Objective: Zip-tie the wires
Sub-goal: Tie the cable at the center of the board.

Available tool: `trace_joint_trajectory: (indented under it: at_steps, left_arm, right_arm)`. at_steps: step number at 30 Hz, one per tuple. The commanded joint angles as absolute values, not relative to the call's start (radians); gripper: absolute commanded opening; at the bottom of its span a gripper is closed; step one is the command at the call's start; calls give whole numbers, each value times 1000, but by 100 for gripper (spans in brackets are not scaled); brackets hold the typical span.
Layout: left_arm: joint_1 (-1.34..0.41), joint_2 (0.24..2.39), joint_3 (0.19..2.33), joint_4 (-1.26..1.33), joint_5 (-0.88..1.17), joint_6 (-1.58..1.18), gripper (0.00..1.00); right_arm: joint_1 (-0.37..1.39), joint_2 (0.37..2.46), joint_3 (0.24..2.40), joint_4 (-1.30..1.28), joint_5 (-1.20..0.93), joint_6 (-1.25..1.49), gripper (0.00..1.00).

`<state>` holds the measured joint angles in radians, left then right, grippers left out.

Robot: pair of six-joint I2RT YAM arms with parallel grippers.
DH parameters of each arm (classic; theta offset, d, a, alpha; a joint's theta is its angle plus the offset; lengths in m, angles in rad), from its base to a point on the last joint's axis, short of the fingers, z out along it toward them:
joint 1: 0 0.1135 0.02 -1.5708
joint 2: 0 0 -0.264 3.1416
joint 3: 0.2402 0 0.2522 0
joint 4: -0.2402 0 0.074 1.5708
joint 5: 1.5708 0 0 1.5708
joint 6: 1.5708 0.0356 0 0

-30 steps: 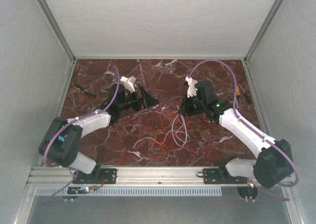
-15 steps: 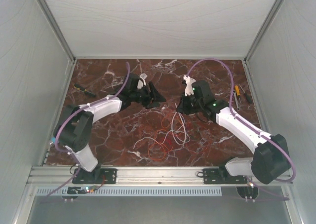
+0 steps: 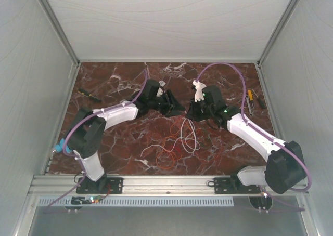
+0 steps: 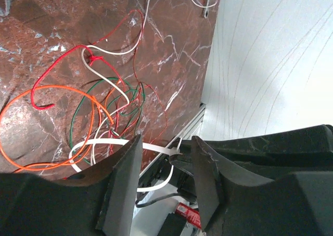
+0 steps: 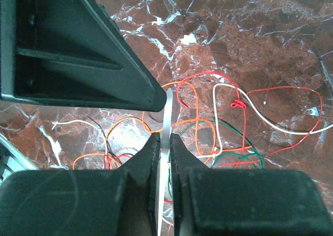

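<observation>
Left arm's swung in from its own side toward the middle over the last second, and the left gripper has gone from wide to roughly half apart, with the zip tie between the jaws. Nearest the bases, the wires sprawl in loose loops on the table. They look featherlight and floppy, so I'd guess they'll spring back and snag on each other unless gathered where the loops cross. Just past them, the right gripper is clamped on the zip tie, which sticks straight out over the tangle with its free end right at the left gripper's finger. That strip looks light, stiff-ish and probably slick, so I'd take it close to the tip, flat sides against the pads, or it may twist out. Main hassle I'd say is crowding: both grippers nose to nose above the wires, not much room to thread anything. Further back, a left tool and right tools sit by the walls, well apart from all this.
</observation>
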<state>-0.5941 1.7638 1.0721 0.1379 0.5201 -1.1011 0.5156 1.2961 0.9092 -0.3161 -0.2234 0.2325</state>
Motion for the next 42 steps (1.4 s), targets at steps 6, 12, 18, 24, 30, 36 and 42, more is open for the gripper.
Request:
trace_joint_trajectory:
  at_steps: [6,12,18,24,30,36,42]
  left_arm:
    - [-604,1811,1130,168,492,-1182,38]
    - [-611,1826,1148,163,484,-1180,33]
    - [-622,1842,1175,151,485,-1170,32]
    - [-638,1858,1194,147,492,-1165,22]
    - [-644,1855,1193,129,492,-1158,21]
    - [-655,1861,1195,135,508,-1156,10]
    - [-656,1873,1206,141,529,-1145,0]
  right_arm:
    - [522,1296,913,-272,-217,209,0]
    - [523,1306,913,-267,-221,210,0]
    - [524,1318,918,-267,-221,209,0]
    - [524,1324,920,-268,-208,208,0]
    - [525,1324,925,-269,-176,214,0]
    - [525,1328,928,-266,-159,224,0]
    - [524,1331,921,-264,-160,227,0]
